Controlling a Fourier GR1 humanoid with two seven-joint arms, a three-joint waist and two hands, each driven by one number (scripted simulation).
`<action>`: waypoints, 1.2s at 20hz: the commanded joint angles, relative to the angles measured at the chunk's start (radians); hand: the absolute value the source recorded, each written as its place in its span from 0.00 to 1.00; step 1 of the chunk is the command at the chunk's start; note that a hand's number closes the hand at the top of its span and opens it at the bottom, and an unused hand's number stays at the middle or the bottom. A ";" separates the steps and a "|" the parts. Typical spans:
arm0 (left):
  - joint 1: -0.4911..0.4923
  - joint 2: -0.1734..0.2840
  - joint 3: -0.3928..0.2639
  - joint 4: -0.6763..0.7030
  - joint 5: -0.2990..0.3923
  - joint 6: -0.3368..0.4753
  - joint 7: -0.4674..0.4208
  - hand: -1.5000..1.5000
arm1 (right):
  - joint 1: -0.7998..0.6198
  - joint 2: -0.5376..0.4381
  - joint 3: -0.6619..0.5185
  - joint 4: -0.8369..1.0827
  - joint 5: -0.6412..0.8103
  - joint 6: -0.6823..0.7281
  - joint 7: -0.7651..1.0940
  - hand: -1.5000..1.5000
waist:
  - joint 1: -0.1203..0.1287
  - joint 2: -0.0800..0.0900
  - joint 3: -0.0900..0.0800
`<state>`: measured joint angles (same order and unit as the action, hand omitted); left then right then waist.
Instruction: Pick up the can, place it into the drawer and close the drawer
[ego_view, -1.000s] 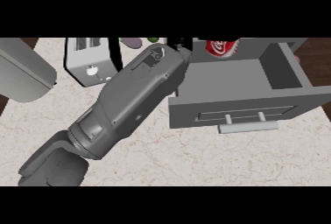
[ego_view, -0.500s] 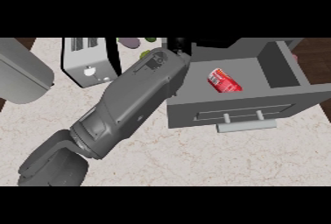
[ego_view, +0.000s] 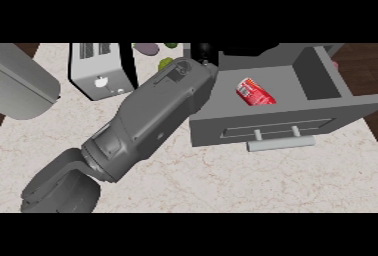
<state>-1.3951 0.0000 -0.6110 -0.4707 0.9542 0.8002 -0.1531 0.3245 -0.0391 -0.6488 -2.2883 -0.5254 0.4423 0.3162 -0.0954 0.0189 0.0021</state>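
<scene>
Inside the open grey drawer (ego_view: 317, 75) lies the red cylindrical can (ego_view: 255, 93) on its side; whether the black hand (ego_view: 203, 51) is open, I cannot tell

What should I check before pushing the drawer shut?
1. Can inside the drawer: ok, lying on its side.
2. Can below the drawer's rim: cannot tell.
3. Drawer open, handle free of things in front: ok.
4. Hand clear of the can: ok.
5. Whether its fingers are open: cannot tell, mostly hidden.
6. Forearm clear of the drawer's path: not ok, it lies against the left front corner.
</scene>
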 joint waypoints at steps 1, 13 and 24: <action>0.036 0.000 -0.018 0.002 0.036 -0.002 -0.046 0.00 | -0.015 -0.010 -0.016 -0.008 -0.021 -0.011 -0.001 0.00 | 0.005 0.000 0.000; -0.022 0.000 0.005 0.008 0.083 -0.028 -0.133 0.00 | -0.104 -0.051 0.050 -0.142 0.348 0.098 -0.210 0.00 | 0.032 -0.001 -0.001; -0.033 0.000 -0.001 -0.061 0.124 0.030 -0.113 0.00 | -0.350 -0.045 0.399 -0.041 0.962 0.004 -0.231 0.00 | 0.087 -0.004 -0.002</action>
<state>-1.4304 0.0000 -0.5999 -0.4977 1.0585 0.8002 -0.2812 0.0596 -0.0838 -0.3787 -2.3586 0.2474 0.4810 0.0645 -0.0216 0.0159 0.0006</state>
